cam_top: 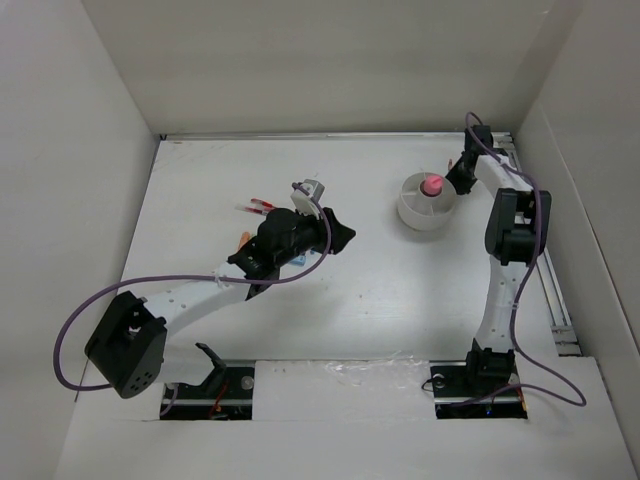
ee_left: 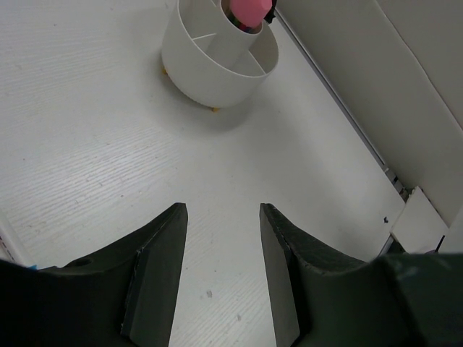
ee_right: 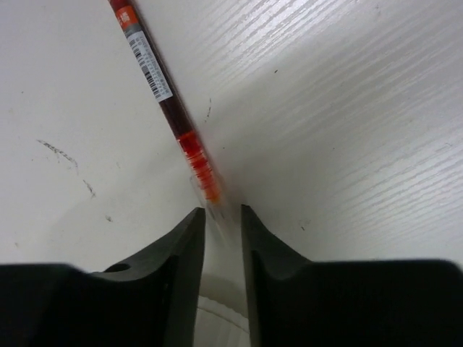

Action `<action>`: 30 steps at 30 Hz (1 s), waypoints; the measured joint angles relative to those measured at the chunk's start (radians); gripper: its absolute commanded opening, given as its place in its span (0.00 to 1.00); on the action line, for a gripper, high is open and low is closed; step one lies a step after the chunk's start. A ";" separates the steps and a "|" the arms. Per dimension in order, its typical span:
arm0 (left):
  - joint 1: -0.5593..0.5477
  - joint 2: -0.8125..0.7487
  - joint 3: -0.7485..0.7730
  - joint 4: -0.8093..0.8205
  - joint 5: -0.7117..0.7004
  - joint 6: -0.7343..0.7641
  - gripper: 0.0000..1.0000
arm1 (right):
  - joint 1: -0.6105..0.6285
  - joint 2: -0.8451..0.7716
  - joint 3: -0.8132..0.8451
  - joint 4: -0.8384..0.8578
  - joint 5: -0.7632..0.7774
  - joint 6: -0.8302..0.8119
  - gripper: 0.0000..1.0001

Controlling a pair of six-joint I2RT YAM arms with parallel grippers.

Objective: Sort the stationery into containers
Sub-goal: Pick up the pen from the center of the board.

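The pen (ee_right: 172, 116) ahead of my black right gripper (ee_right: 222, 213) is dark red, white-labelled and orange-tipped. Beyond my left gripper (ee_left: 221, 213) are a white tub (ee_left: 202, 69) and a pink piece (ee_left: 249, 9).

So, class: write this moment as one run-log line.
left claw: open, empty | right claw: at red pen tip, grip unclear | tub: pink piece inside

Bright, even white light on the tabletop (cam_top: 380, 290); soft shadows; the red pen (ee_right: 163, 97) blurs near its tip.
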 measured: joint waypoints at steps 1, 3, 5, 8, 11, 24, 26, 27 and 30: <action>0.000 0.000 0.000 0.000 0.000 0.000 0.41 | 0.001 0.000 0.000 -0.002 0.004 -0.001 0.26; 0.000 0.000 0.000 0.000 0.000 0.000 0.41 | 0.002 0.000 0.000 -0.006 0.013 0.000 0.15; 0.000 0.000 0.000 0.000 0.000 0.000 0.41 | 0.002 0.000 0.000 -0.005 0.021 0.002 0.06; 0.000 0.000 0.000 0.000 0.000 0.000 0.41 | 0.002 -0.005 -0.009 0.005 0.029 0.006 0.01; 0.000 0.000 0.000 0.000 0.001 -0.002 0.41 | 0.000 -0.042 -0.064 0.025 0.043 0.008 0.00; 0.000 0.000 0.000 0.001 0.023 -0.008 0.41 | -0.012 -0.378 -0.280 0.142 0.070 0.054 0.00; 0.000 0.000 0.000 0.001 0.033 -0.013 0.41 | -0.012 -0.442 -0.329 0.160 0.073 0.064 0.00; 0.000 0.000 0.000 0.001 0.040 -0.018 0.41 | -0.012 -0.481 -0.364 0.174 0.072 0.069 0.00; 0.000 0.000 0.001 0.002 0.062 -0.034 0.41 | -0.006 -0.591 -0.455 0.203 0.058 0.080 0.00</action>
